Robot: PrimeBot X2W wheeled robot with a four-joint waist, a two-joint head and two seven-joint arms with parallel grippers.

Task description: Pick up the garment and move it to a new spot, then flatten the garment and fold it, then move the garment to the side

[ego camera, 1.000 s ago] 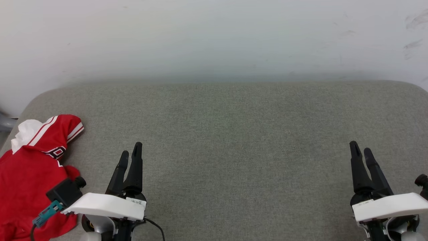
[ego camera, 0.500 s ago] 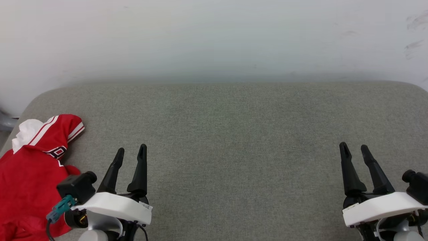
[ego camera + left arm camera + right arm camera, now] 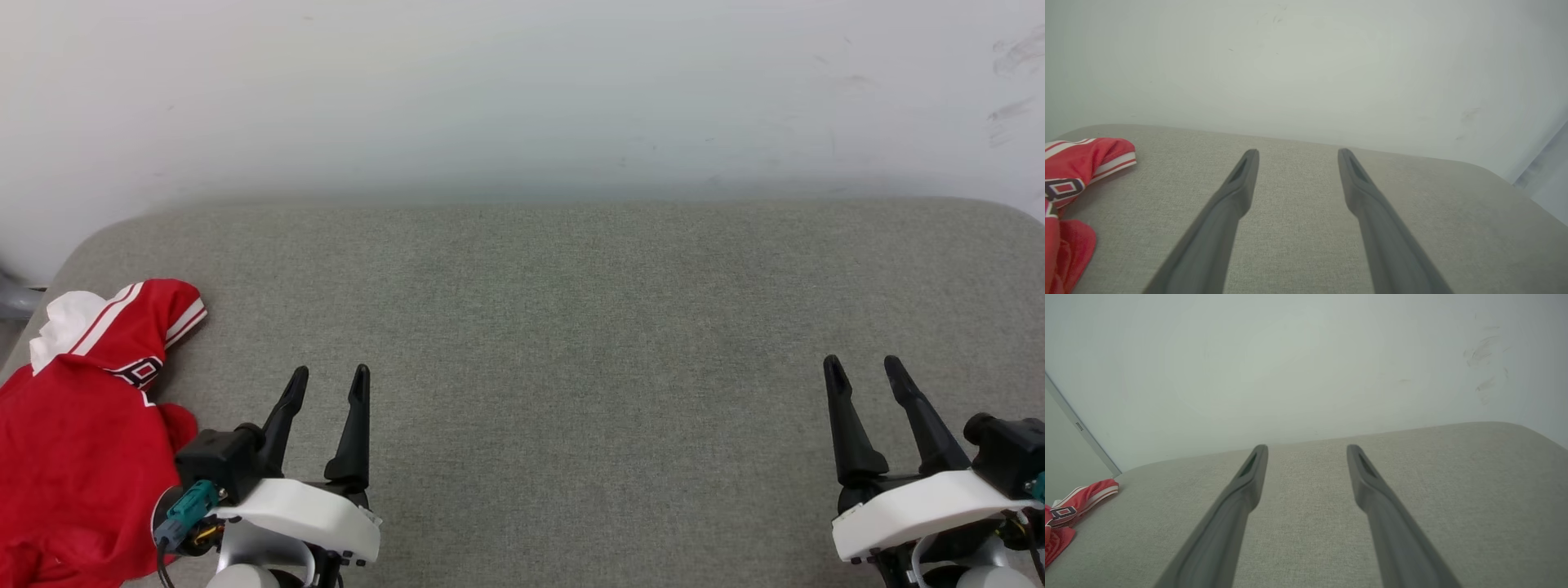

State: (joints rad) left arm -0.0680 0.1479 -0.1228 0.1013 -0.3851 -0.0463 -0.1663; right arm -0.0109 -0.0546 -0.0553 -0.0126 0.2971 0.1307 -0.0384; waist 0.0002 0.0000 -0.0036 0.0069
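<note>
Head view, left to right: the red jersey T-shirt point(image 3: 73, 441) lies crumpled at 8 o'clock, on the left end of the grey fabric cushion point(image 3: 571, 310), and reaches the frame's left and bottom edges. Its red sleeve with red-and-white striped trim points toward 12 o'clock, and part of a black-and-white outlined number shows just below the trim. Just at its 3 o'clock side is the left gripper point(image 3: 331, 371), at 7 o'clock in the frame. Its two dark fingers are spread with bare cushion between them, pinching nothing, tips pointing to 12 o'clock. The black wrist camera point(image 3: 216, 457) with a teal plug overlaps the T-shirt's edge in this view; whether it touches the cloth I cannot tell. Bare cushion runs on to the right gripper point(image 3: 861, 361) at 4 o'clock, well apart from the T-shirt, fingers likewise spread and empty. Behind the cushion, at 12 o'clock, stands a pale wall point(image 3: 522, 90) with faint scuff marks point(image 3: 1012, 106) at 2 o'clock. Left wrist view puts the T-shirt at 9 o'clock, apart from the spread fingers. Right wrist view shows it far off at 8 o'clock, near the cushion's left end.
</note>
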